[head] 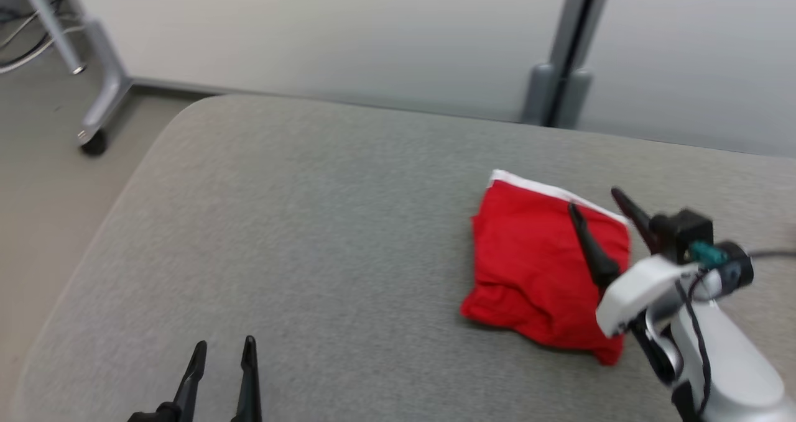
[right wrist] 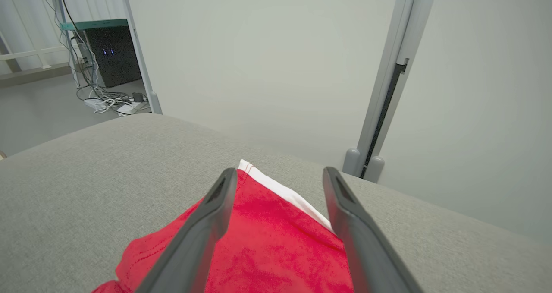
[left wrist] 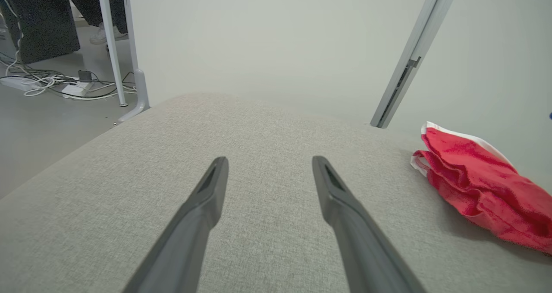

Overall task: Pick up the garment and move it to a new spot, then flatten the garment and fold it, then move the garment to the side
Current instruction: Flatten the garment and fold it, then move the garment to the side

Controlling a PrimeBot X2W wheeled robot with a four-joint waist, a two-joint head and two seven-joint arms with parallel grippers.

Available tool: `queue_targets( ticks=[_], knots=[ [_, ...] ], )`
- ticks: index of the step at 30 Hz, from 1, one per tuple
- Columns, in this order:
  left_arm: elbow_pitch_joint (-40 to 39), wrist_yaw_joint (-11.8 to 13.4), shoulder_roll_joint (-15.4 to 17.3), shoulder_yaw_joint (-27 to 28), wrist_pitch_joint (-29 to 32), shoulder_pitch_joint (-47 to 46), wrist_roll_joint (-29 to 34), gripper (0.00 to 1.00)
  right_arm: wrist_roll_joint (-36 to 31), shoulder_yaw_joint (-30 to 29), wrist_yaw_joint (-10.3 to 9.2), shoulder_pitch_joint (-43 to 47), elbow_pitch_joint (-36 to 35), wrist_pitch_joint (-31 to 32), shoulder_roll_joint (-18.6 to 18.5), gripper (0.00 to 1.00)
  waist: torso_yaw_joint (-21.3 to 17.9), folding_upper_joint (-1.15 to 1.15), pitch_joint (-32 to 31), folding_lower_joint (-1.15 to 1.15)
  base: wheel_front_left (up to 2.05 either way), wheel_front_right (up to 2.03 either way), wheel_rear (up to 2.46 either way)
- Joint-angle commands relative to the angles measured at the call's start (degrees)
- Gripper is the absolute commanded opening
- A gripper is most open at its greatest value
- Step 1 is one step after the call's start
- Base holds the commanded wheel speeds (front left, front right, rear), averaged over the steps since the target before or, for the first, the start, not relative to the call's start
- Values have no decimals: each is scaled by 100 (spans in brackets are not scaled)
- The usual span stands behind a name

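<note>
Folded red cloth garment (head: 541, 266), white-banded, laid toward right edge of grey fabric surface (head: 298, 223). Above it right pincer (head: 594, 199) spread apart, nothing clamped; left pincer (head: 225, 343) likewise apart. Judged light, limp; pinch advised at layered edge.

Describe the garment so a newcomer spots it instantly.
On the grey padded table, look to its right side, beneath the open right gripper. The garment lies there folded into a rough square. It is bright red with a white band along its far edge.

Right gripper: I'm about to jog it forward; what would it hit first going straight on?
Probably the white panel behind the table, passing above the red garment. Height is unclear.
</note>
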Motion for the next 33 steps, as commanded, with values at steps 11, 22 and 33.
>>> queue_targets(
  ticks=[11, 22, 33],
  knots=[
    [-83, -154, 25, 561, -25, 39, 164, 100, -390, -919, 1, 2026, -1588, -23, -235, 100, -1476, 0, -523, 0, 0, 0, 0],
    [-21, -275, 25, 871, -25, 34, 264, 100, -692, -1534, 1, 2880, -2137, -24, 115, 100, -1850, 0, -460, 0, 0, 0, 0],
    [7, -285, 23, 717, -24, -6, 271, 100, 429, -951, 1, 2006, -1869, 568, 141, 100, -1537, 0, -376, 0, 0, 0, 0]
  ],
)
